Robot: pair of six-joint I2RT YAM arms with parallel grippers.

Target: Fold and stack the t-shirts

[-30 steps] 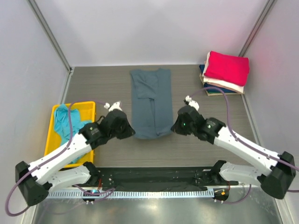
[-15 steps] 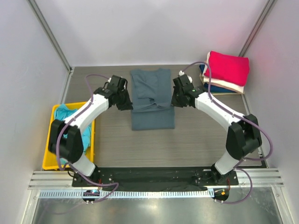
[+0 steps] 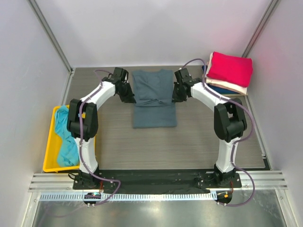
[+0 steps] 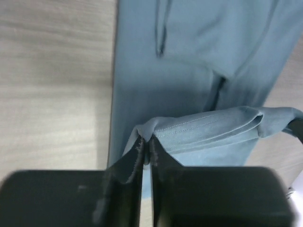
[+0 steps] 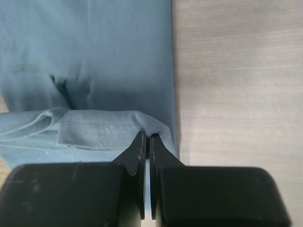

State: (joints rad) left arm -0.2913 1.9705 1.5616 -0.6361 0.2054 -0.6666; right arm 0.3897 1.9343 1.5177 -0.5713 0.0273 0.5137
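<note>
Brightly, evenly lit from above; shadows soft. Slight pink cast on the right wall (image 3: 277, 66). Crisp overhead; in wrist views, near fingers (image 4: 124, 189) blurred, perhaps out of focus.

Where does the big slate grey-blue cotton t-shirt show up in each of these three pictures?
Top external: the slate grey-blue cotton t-shirt lies mid-table, between both arms.
Left wrist: it fills the upper right, its hem pinched by the left gripper.
Right wrist: it fills the upper left, hem pinched by the right gripper.
Shared landmark: the grey wood-grain table beside it.
</note>
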